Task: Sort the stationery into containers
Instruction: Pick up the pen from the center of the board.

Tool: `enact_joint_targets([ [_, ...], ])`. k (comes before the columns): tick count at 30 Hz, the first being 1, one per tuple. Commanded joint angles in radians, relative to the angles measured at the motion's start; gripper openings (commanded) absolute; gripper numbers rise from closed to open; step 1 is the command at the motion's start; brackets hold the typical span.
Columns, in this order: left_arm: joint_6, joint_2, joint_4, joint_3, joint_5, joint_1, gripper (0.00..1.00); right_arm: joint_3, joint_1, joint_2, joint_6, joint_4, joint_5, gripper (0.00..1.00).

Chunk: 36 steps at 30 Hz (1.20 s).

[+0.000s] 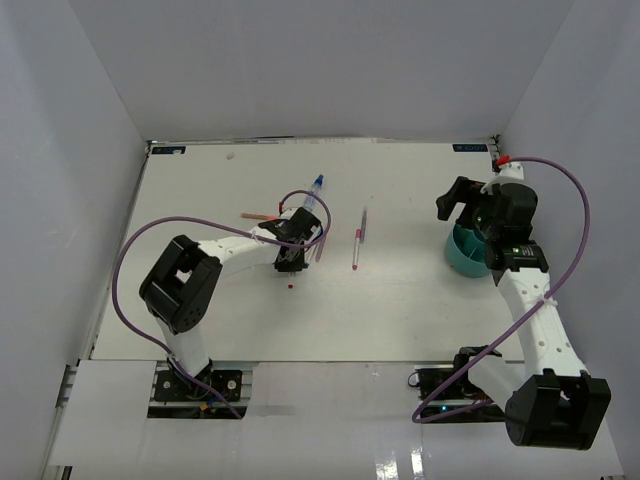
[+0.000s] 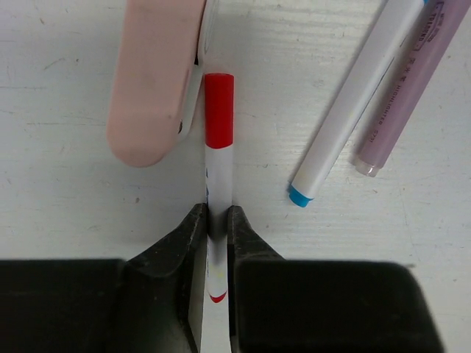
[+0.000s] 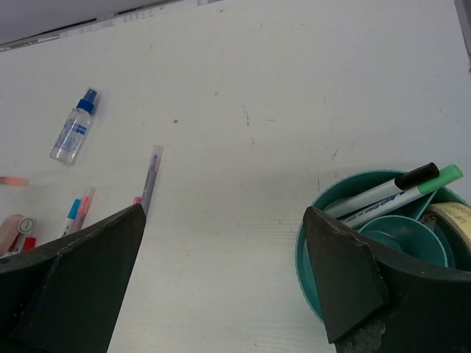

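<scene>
My left gripper point(image 2: 218, 220) is shut on a white pen with a red cap point(image 2: 218, 110) that lies on the table; from above, this gripper point(image 1: 291, 262) sits left of centre. A pink eraser-like block point(image 2: 154, 73) touches the pen's left side. A blue-tipped pen point(image 2: 353, 110) and a lilac pen point(image 2: 412, 88) lie to its right. My right gripper point(image 3: 224, 212) stands open over bare table beside the teal bowl point(image 3: 313, 243), which holds a black-capped pen point(image 3: 412, 178), a green-capped pen point(image 3: 441, 179) and a tape ring point(image 3: 452, 217).
A small blue-capped bottle point(image 1: 312, 192) lies behind the left gripper. A thin pink pen point(image 1: 357, 240) rests mid-table, and a reddish pen point(image 1: 258, 215) lies to the left. The teal bowl point(image 1: 462, 250) is partly hidden under the right arm. White walls enclose the table.
</scene>
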Motion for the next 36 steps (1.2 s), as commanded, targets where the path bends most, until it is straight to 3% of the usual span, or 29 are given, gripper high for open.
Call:
enact_joint_targets([
  [1, 0.005, -0.04, -0.004, -0.012, -0.01, -0.004, 0.16, -0.02, 0.007, -0.002, -0.022, 0.068, -0.048, 0.94],
  [7, 0.049, -0.127, 0.008, -0.038, 0.031, -0.008, 0.13, -0.011, 0.007, 0.013, -0.033, 0.1, -0.272, 0.94],
  [15, 0.356, -0.365, 0.195, -0.065, 0.238, -0.038, 0.13, 0.079, 0.149, 0.107, -0.002, 0.07, -0.539, 0.93],
  [26, 0.554, -0.495, 0.368, -0.107, 0.484, -0.05, 0.13, 0.133, 0.427, 0.251, 0.225, 0.286, -0.521, 0.9],
  [36, 0.571, -0.589, 0.462, -0.186, 0.527, -0.051, 0.15, 0.201, 0.551, 0.392, 0.28, 0.343, -0.499, 0.84],
])
